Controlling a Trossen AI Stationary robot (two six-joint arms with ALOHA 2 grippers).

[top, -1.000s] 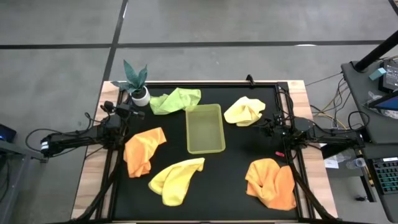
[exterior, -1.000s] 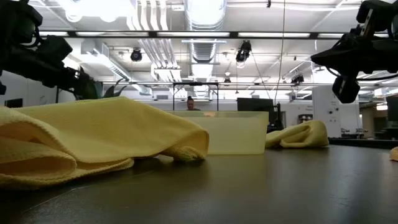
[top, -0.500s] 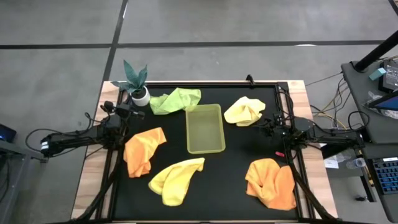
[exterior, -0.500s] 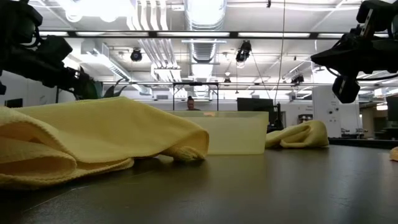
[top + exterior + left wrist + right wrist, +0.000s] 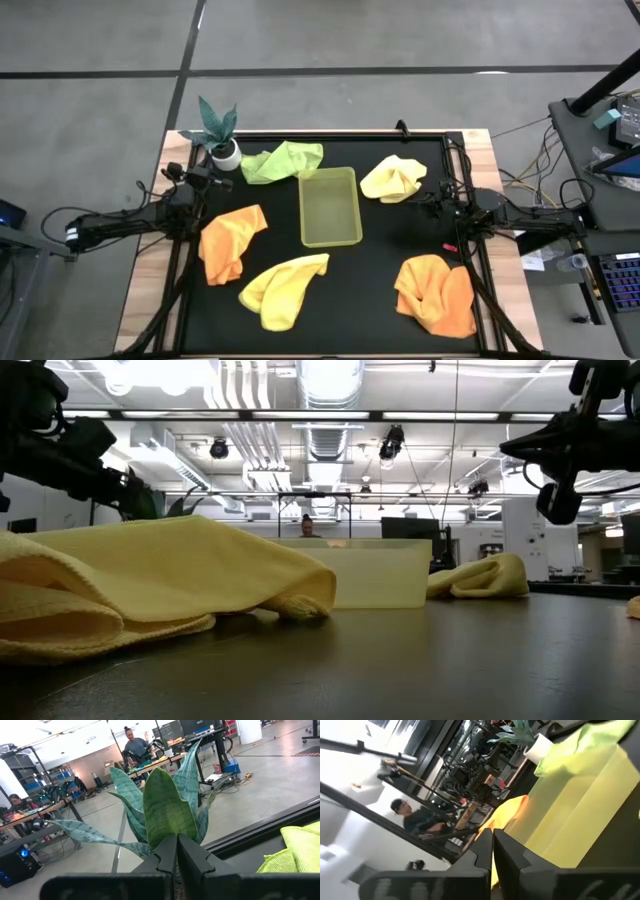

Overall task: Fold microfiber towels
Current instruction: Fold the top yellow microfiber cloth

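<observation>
- High view: You see five microfiber towels lying crumpled on the black bench [image 5: 380,240] around a yellow-green tray [image 5: 330,207] in the middle. The green towel [image 5: 283,161] lies at the far side, just beside the tray's far left corner, next to a small potted plant [image 5: 219,130]. One yellow towel [image 5: 393,178] sits to the right of the tray's far end; the other yellow towel [image 5: 284,287] lies near the front, below the tray. One orange towel [image 5: 229,241] lies left of the tray, and the second orange towel [image 5: 436,292] sits at the front right. Your left gripper [image 5: 216,182] waits at the left edge between the plant and the orange towel, touching no cloth. Your right gripper [image 5: 428,200] waits at the right edge, just beside the far yellow towel.
- Low view: The near yellow towel [image 5: 150,585] fills the left foreground, the tray [image 5: 375,572] stands behind it, and the far yellow towel [image 5: 482,576] lies to its right. Both arms hang above the bench at the picture's upper corners.
- Left wrist view: Your left fingers [image 5: 190,859] are pressed together with nothing between them, pointing at the plant [image 5: 165,810]; a corner of the green towel [image 5: 295,850] shows beside them. People stand in the room beyond.
- Right wrist view: Your right fingers [image 5: 507,855] are closed too and hold nothing. Past them you see the tray [image 5: 575,805] and the orange towel [image 5: 507,812].
</observation>
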